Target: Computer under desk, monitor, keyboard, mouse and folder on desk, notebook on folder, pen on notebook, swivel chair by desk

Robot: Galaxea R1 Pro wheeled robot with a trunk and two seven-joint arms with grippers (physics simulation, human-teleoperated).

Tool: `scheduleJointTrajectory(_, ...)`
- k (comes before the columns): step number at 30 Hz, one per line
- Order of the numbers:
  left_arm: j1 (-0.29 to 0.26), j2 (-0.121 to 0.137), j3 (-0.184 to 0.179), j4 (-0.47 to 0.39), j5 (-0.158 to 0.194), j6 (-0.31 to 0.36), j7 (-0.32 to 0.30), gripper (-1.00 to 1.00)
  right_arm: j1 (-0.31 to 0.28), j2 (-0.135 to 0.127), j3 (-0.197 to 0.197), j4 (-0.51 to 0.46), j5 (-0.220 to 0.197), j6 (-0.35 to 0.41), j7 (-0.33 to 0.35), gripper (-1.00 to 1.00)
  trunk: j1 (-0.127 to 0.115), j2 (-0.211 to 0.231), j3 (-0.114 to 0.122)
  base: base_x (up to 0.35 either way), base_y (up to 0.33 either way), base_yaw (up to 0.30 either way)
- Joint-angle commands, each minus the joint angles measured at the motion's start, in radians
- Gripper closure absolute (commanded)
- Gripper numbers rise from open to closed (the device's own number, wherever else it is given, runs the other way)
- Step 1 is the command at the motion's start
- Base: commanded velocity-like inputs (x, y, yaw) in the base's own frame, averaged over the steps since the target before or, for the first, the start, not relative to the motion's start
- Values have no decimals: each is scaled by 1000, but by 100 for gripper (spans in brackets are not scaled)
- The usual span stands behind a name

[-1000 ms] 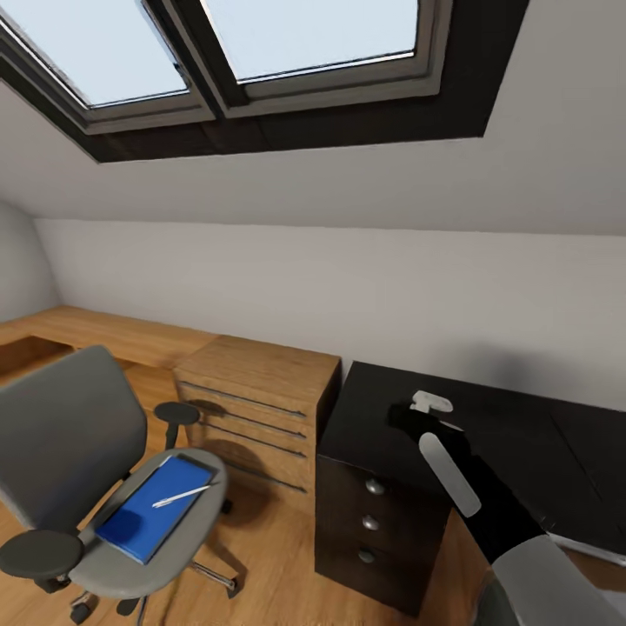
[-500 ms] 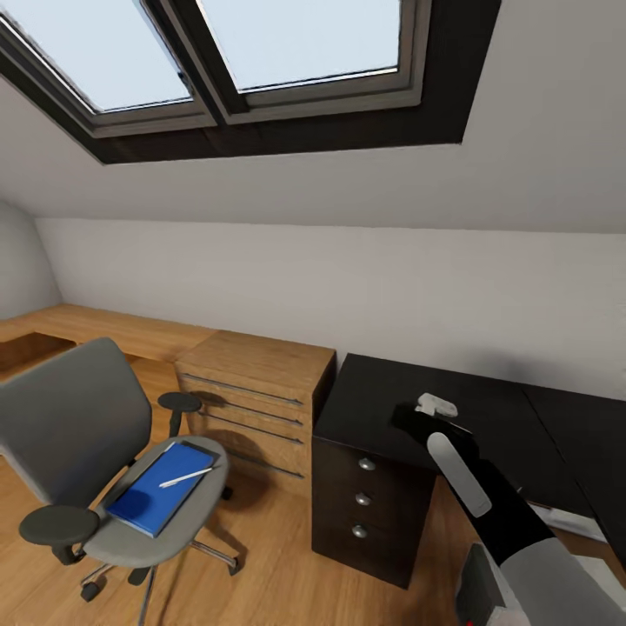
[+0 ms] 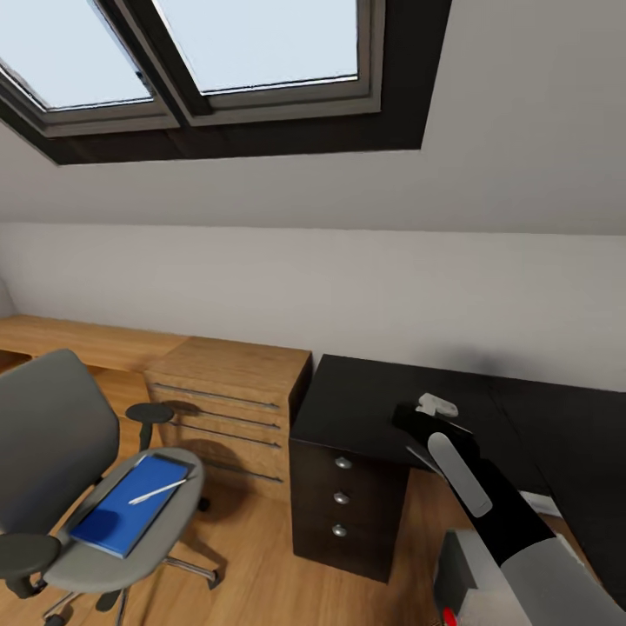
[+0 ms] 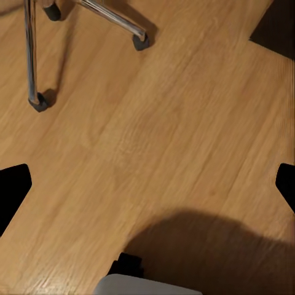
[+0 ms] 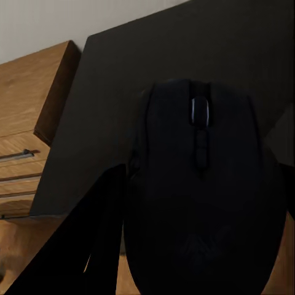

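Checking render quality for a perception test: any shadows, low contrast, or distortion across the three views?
Head view: wide-angle stretch, skylight bright but no glare; soft shadow on the wooden cabinet front. Left wrist view: big soft dark shadow across the wood floor, edges diffuse. Right wrist view: mouse is dark against the black desk, very low contrast, outline slightly soft.

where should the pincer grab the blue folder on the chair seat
Probably the flat bright blue folder is best pinched at its near short edge, where it sits closest to the rim of the grey padded swivel chair's seat, coming in low from the front; the thin pale pen lying on top may roll.
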Motion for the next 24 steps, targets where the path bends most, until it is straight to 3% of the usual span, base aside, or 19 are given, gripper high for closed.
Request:
scheduleJointTrajectory(1,1,-1,1,-3,8,6,3,-100,-1,-1,3,-1,-9,0,-7,100,0,-1,0,0,0,-263)
scheduleJointTrajectory(10,1,1,1,-2,8,5,2,-100,-1,0,4,3,-9,-3,-7,100,0,-1,6,0,15,-265)
scheduleJointTrajectory(18,1,-1,1,-2,8,5,2,-100,-1,1,4,4,-9,-4,-6,100,0,-1,11,0,232,-268)
scheduleJointTrajectory(24,1,-1,1,-1,7,5,2,-100,-1,0,4,3,-9,-3,-7,100,0,-1,15,0,44,-270)
